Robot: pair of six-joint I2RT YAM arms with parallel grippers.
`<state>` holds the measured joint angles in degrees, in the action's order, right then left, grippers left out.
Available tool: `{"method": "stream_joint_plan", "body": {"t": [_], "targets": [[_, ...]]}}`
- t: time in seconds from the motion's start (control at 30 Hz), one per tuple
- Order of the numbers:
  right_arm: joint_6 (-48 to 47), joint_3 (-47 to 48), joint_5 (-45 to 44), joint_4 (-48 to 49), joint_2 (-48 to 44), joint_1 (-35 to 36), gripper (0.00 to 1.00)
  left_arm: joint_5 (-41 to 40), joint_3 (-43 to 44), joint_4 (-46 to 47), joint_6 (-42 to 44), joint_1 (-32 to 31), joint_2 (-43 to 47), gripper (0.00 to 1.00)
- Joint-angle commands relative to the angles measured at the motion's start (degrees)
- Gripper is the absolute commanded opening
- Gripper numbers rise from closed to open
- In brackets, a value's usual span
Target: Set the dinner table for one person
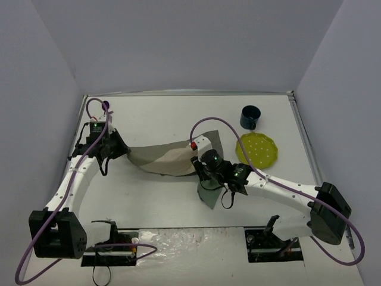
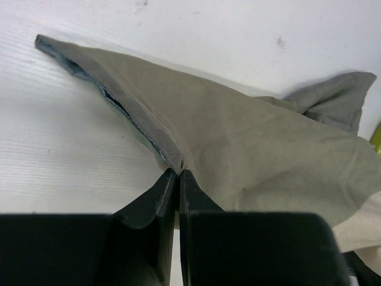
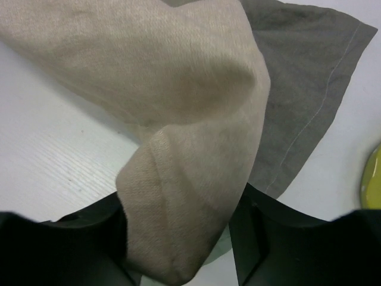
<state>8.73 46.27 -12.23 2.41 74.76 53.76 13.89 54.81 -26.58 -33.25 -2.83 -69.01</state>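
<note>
- You have no legible text, label, brand, number or sign in any of the three views.
- Tabletop [image 1: 155,202], cloth [image 1: 161,158], yellow plate [image 1: 257,149] and dark cup [image 1: 250,117]: no readable marking on any of them.

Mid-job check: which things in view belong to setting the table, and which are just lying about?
Belong to the job: dinner table, patchwork cloth, yellow plate, dark blue mug.
Lying about: a small dark purple object at the table's back left corner; also the purple cables.
</note>
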Motion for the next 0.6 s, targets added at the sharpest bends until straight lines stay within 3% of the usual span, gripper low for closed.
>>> {"method": "stream_joint_plan", "body": {"t": [0.0,0.1,0.23,0.57], "targets": [[0.19,5.09,-2.93,-0.92,0.9,3.14,0.55,-2.53,0.8,5.66,-2.02,-3.04,0.35,0.0],[-1.0,9.89,-5.17,-1.24,0.4,8.31,0.66,-2.55,2.09,6.71,-2.43,-3.41,-2.56,0.0],[-2.8,12.97,-6.86,1.71,1.53,10.99,0.72,-2.53,5.42,6.87,-2.8,-4.15,-6.19,0.0],[-5.98,18.42,-5.41,5.89,11.94,14.95,0.64,-1.98,8.34,7.22,-4.23,-5.16,-7.96,0.0]]}}
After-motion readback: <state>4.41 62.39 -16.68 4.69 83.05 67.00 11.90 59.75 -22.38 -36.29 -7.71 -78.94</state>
